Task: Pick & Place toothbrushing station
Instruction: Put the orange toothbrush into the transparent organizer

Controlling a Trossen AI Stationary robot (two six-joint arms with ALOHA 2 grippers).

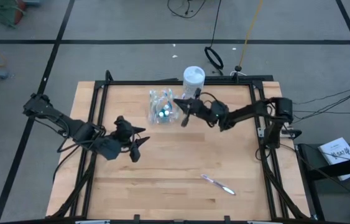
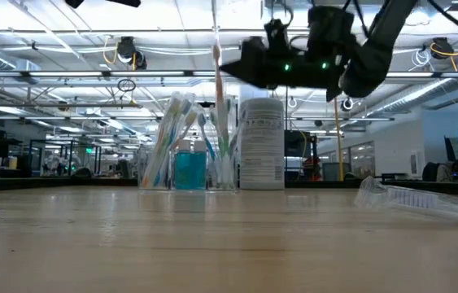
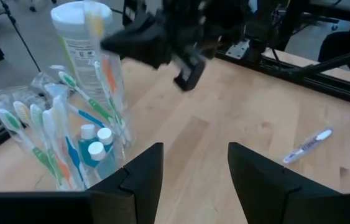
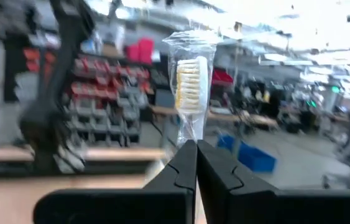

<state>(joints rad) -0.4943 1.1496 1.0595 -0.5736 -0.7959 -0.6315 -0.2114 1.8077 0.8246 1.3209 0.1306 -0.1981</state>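
A clear plastic cup (image 1: 162, 111) holding several wrapped toothbrushes and teal tubes stands on the table at the far middle; it also shows in the low view (image 2: 186, 167) and the left wrist view (image 3: 69, 146). My right gripper (image 1: 181, 113) is beside the cup's right side, shut on a wrapped toothbrush (image 2: 216, 77) that stands upright over the cup. My left gripper (image 1: 138, 147) is open and empty, near and left of the cup, clear of the table. Another wrapped toothbrush (image 1: 218, 184) lies flat on the table near the front right. My right gripper pinches the wrapped toothbrush between its two shut fingers on the handle just below the bristle head (image 4: 191, 134), through the clear wrapper. The fingers come level from the table's right, across the brush. The brush stands upright, head up, its lower end down among the cup's brushes (image 2: 220, 155).
A tall white canister (image 1: 194, 77) stands just behind and right of the cup. The black frame rail (image 1: 181, 81) runs along the table's far edge. Bare wood lies between the cup and the loose toothbrush (image 3: 308, 146).
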